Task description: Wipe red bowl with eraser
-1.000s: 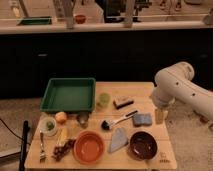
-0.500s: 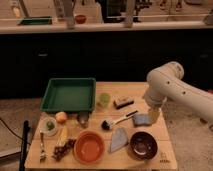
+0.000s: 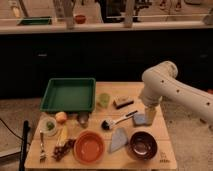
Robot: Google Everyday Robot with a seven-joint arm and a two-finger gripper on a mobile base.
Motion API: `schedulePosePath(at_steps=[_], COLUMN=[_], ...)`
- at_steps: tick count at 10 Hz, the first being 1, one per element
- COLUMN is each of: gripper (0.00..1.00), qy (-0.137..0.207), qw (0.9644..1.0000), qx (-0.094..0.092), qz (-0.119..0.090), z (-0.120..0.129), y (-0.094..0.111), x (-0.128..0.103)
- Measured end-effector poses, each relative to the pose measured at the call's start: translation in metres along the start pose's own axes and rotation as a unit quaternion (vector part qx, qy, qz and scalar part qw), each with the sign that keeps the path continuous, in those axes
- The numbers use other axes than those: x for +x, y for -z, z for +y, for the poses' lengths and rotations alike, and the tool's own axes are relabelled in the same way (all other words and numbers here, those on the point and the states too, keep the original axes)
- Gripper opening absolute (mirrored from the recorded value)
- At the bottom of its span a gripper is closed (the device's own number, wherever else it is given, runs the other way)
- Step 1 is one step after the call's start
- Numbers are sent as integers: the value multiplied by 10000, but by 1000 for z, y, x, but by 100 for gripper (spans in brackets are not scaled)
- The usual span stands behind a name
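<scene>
Motion over the last second has all been in the arm. It has swung in from the right edge of the light wooden table [image 3: 116, 161] toward the middle. The gripper [image 3: 149, 116] now hangs well above the right part of the tabletop, just beside the blue-grey rectangular sponge pad [image 3: 139, 119]. You cannot tell from this view whether the gripper is wide, narrow or closed.

It is not carrying the tool. The small rectangular eraser with a dark top and tan base [image 3: 122, 102] lies flat toward the back of the table, right of the small green cup [image 3: 104, 100] and apart from the gripper, which sits to its right and nearer the front.

Nothing on the table has shifted. The round bright orange-red bowl [image 3: 89, 146] sits upright at the front, left of centre, with the dark maroon bowl [image 3: 142, 144] well to its right. The black-headed brush with the white handle [image 3: 117, 121] lies between the eraser and the bowls.

You should read this as the approach to the pickup. The task has barely started: the grasp is not yet made and the wiping is all still ahead. Watch the line of travel. The sponge pad and the brush handle both lie close to the gripper and could be taken or nudged instead of the eraser.
</scene>
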Motion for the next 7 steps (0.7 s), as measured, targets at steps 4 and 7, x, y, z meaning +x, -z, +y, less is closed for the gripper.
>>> schedulePosePath(at_steps=[4,7], gripper=[80,80], qy=[245,320], qw=[9997,9995], qx=[-25,-57], qz=[12,11], z=[-7,-10], y=[-6,-14], x=[-4,-7])
